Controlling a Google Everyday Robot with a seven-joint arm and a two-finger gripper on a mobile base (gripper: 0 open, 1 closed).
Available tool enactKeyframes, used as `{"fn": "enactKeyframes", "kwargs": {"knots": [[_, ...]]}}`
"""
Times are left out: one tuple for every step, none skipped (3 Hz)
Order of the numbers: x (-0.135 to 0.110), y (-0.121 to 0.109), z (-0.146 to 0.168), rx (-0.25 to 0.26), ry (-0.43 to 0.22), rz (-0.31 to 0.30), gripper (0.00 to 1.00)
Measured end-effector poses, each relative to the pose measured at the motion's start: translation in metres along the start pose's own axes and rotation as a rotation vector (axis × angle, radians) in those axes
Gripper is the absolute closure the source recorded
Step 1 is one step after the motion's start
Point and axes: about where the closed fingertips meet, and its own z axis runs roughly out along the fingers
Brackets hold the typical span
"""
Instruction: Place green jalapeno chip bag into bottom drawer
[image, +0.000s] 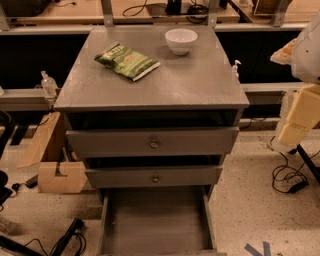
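The green jalapeno chip bag (127, 61) lies flat on the grey cabinet top (165, 82), left of centre and towards the back. The bottom drawer (155, 220) is pulled out towards me, and its bare floor shows with nothing in it. My gripper (294, 125) hangs at the right edge of the view, beside the cabinet's right side and above the level of its top. It is well away from the bag and holds nothing that I can see.
A white bowl (181, 40) stands on the cabinet top, back right of the bag. Two upper drawer fronts with round knobs (154, 144) (155, 178) sit slightly out. Cardboard pieces (55, 170) lie on the floor at left. Cables (287, 177) lie at right.
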Motion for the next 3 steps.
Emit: {"fn": "enactKeyframes", "kwargs": {"knots": [[0.000, 0.000, 0.000, 0.000, 0.000, 0.000, 0.00], [-0.012, -0.020, 0.019, 0.050, -0.125, 0.016, 0.00], [-0.036, -0.078, 0.043, 0.132, -0.309, 0.048, 0.00]]}}
